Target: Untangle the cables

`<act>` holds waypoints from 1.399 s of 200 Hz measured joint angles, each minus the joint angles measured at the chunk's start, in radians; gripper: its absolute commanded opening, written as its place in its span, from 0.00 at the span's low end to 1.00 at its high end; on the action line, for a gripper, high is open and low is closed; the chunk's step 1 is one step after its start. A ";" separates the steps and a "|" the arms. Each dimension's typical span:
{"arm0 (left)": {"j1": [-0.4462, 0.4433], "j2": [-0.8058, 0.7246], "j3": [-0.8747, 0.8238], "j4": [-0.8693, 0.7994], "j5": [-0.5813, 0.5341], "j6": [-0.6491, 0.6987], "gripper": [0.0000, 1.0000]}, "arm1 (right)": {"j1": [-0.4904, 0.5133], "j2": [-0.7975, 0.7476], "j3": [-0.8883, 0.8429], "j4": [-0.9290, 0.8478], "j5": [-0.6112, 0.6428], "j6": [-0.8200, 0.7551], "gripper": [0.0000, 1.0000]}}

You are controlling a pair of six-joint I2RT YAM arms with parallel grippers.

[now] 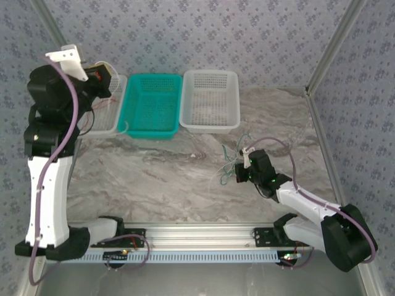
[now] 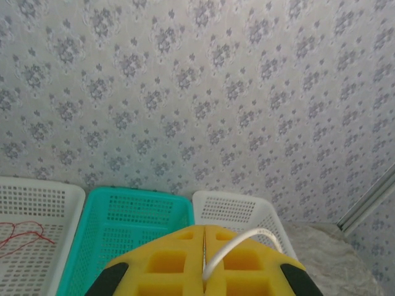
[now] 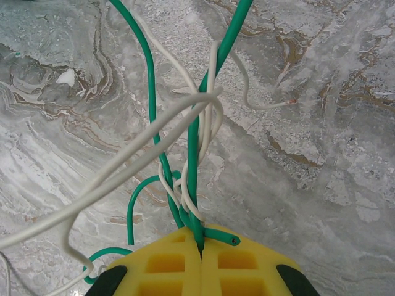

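Two hands (image 2: 203, 246) (image 3: 201, 248) pinch cables (image 3: 195, 154); three baskets (image 1: 148, 134) (image 1: 208, 127) (image 1: 102, 131) behind.

The middle of the surface (image 1: 154, 172) lies bare between my two arms, so either tool could sweep across it low. Along the far edge three baskets stand side by side: the left white basket (image 1: 111, 118) beneath my left tool (image 1: 108, 79), the teal basket (image 1: 150, 105) and the right white basket (image 1: 210, 102). Their rims bar any low pass to the wall (image 1: 185, 37). My left tool, pinched on a white cable (image 2: 237, 237), has open air ahead. Ahead of my right tool (image 1: 242, 171), clamped on the green cable (image 3: 194, 154), loops of it and white strands (image 3: 123, 166) cross above the surface and foul the way. Beyond, the slanted frame post (image 1: 327, 55) closes off the right side.
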 measured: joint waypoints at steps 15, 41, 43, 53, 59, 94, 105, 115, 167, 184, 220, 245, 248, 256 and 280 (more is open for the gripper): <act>0.005 0.043 0.018 0.002 -0.005 0.017 0.00 | 0.000 0.000 0.000 0.000 0.000 0.000 0.00; 0.016 0.114 0.040 0.051 -0.012 0.054 0.00 | 0.000 0.000 0.000 0.000 -0.011 0.002 0.00; 0.017 0.119 0.043 0.055 -0.012 0.055 0.00 | 0.000 0.000 0.000 0.000 -0.013 0.003 0.00; 0.019 0.163 0.066 0.077 -0.012 0.065 0.00 | 0.000 -0.003 0.000 -0.001 -0.020 0.007 0.00; 0.020 0.195 0.090 0.087 -0.011 0.072 0.00 | 0.000 -0.007 0.000 -0.003 -0.023 0.009 0.00; 0.025 0.387 0.194 0.142 -0.005 0.091 0.00 | 0.000 -0.048 0.000 -0.018 -0.027 0.026 0.00; 0.026 0.443 0.210 0.145 -0.016 0.099 0.00 | 0.000 -0.066 0.000 -0.021 -0.027 0.029 0.00; 0.029 0.500 0.240 0.141 -0.020 0.105 0.00 | 0.000 -0.082 0.000 -0.027 -0.030 0.031 0.00; 0.072 0.843 0.554 -0.021 0.101 0.115 0.64 | 0.000 -0.155 0.002 -0.083 -0.034 0.042 0.00; 0.075 0.871 0.564 -0.084 0.153 0.108 0.88 | 0.000 -0.170 0.009 -0.097 -0.034 0.056 0.00; 0.065 0.842 0.560 -0.186 0.196 0.098 0.95 | 0.000 -0.201 0.037 -0.111 -0.034 0.087 0.00; 0.047 0.728 0.467 -0.216 0.203 0.097 0.94 | 0.000 -0.206 0.064 -0.120 -0.026 0.112 0.00; 0.042 0.704 0.438 -0.211 0.203 0.097 0.94 | 0.000 -0.206 0.066 -0.120 -0.026 0.115 0.00; 0.024 0.633 0.357 -0.200 0.208 0.097 0.93 | 0.000 -0.206 0.076 -0.122 -0.026 0.126 0.00; -0.132 0.365 0.033 -0.067 0.258 0.096 0.93 | 0.000 -0.188 0.116 -0.129 -0.023 0.167 0.00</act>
